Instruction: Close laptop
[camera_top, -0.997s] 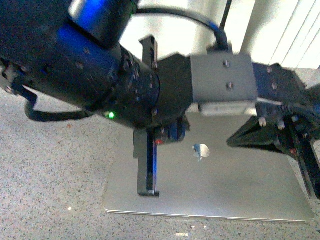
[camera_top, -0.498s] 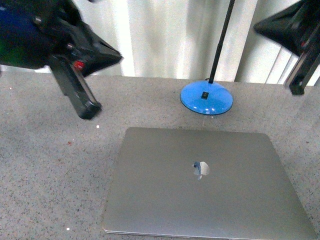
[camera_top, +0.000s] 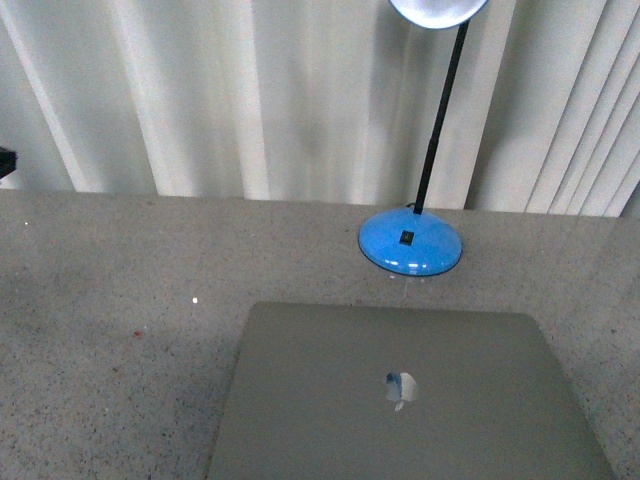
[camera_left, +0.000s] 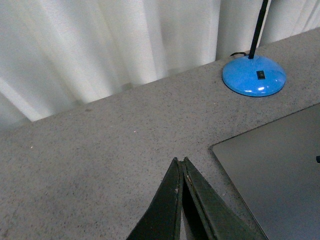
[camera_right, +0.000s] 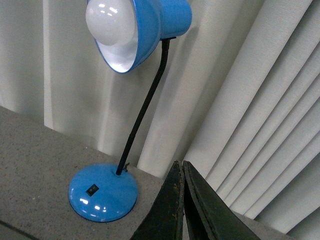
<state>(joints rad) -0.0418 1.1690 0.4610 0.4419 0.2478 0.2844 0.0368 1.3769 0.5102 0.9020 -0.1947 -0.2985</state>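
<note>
the laptop (camera_top: 400, 400) lies flat on the counter (camera_top: 120, 300) just in front of the blue lamp (camera_top: 411, 244), lid down, so the task looks done. left claw (camera_left: 182, 165) and right claw (camera_right: 181, 167) are clenched, holding nothing, clear of it.

The laptop (camera_top: 400, 400) runs off the front view at 6 o'clock, its near edge and corners cut away; in the left wrist view only one corner (camera_left: 280, 170) shows, the rest lost past the edge at 4 o'clock; the lamp (camera_top: 411, 243) loses most of its shade at 12 o'clock; a dark scrap at 9 o'clock is perhaps an arm.
</note>
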